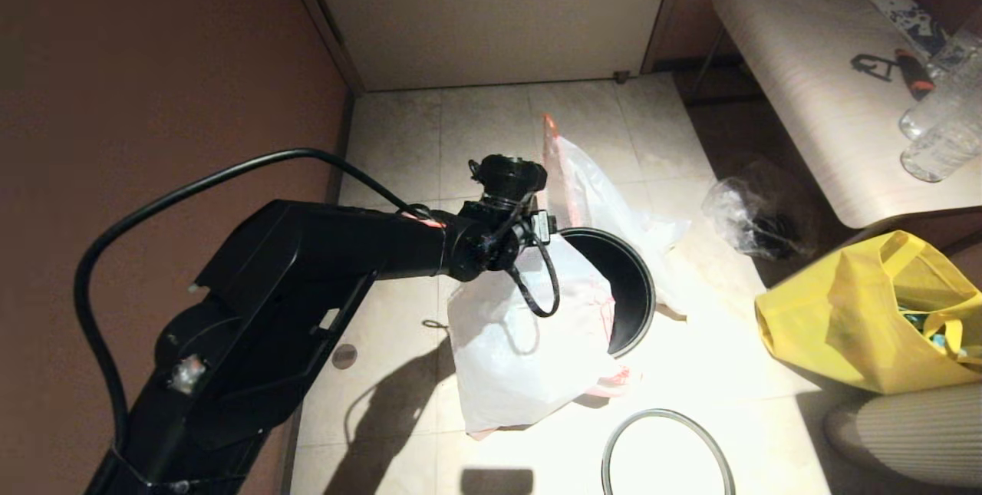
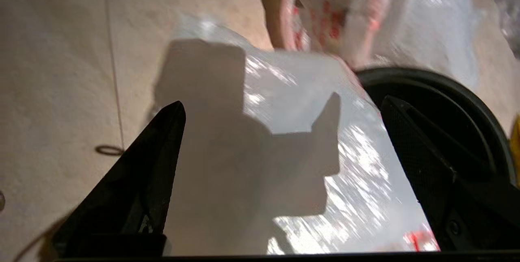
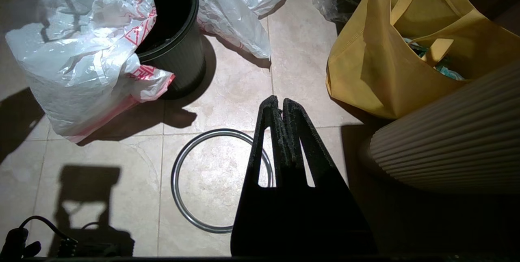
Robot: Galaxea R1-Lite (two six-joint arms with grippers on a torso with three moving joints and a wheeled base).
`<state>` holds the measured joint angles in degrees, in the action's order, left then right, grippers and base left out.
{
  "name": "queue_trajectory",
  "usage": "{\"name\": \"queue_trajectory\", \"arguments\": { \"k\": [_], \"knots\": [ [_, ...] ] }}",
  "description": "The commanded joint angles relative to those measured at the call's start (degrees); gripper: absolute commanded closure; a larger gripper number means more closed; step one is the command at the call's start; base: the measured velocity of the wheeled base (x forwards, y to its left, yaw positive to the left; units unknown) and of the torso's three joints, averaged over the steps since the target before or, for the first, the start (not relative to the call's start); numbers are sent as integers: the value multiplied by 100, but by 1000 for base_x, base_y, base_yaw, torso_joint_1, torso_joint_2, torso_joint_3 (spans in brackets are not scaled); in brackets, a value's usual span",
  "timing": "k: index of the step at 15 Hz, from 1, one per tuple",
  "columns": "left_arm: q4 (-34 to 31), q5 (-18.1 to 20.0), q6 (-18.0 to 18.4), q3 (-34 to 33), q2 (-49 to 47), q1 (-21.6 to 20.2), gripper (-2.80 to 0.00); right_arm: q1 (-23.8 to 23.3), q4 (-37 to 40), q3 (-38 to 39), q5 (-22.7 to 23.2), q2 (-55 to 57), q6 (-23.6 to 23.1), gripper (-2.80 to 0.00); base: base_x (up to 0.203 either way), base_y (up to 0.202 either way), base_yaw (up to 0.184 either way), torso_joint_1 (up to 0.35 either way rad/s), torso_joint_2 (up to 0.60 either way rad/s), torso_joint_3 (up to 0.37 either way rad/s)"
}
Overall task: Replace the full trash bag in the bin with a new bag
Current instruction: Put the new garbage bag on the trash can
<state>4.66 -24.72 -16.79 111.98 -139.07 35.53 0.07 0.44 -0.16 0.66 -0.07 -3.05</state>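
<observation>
Tiled floor (image 1: 476, 119), new bag (image 1: 514, 341) draped over bin (image 1: 629, 288) rim, left gripper (image 2: 280, 132) wide open, empty, above.

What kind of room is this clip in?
Probably a small indoor room or entry nook: tiled floor, a closed door between brown walls, a pale bench and a small black bin.

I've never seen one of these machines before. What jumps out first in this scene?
The milky white plastic bag with red characters catches the light, draped over one side of the small round black bin on the tiled floor. Above it hangs the left gripper, jaws wide apart and empty. A thin grey hoop lies loose on the floor nearby, and a bright yellow tote bag sits to the right.
</observation>
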Motion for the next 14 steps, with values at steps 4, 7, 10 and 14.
{"name": "queue_trajectory", "arguments": {
  "k": [4, 7, 10, 14],
  "knots": [
    [694, -25, 3, 17, -493, -558, -280, 1, 0, -2, 4, -1, -9, 0, 0, 0, 0, 0, 0, 0],
    [750, -23, 0, 17, -681, -625, -280, 1, 0, -2, 4, -1, -11, 0, 0, 0, 0, 0, 0, 0],
    [822, 149, -2, 9, -797, -611, -280, -5, 0, -2, 0, -1, -6, 0, 0, 0, 0, 0, 0, 0],
    [800, 433, -26, 8, -925, -609, -280, -1, 0, -2, 4, -1, -8, 0, 0, 0, 0, 0, 0, 0]
  ]
}}
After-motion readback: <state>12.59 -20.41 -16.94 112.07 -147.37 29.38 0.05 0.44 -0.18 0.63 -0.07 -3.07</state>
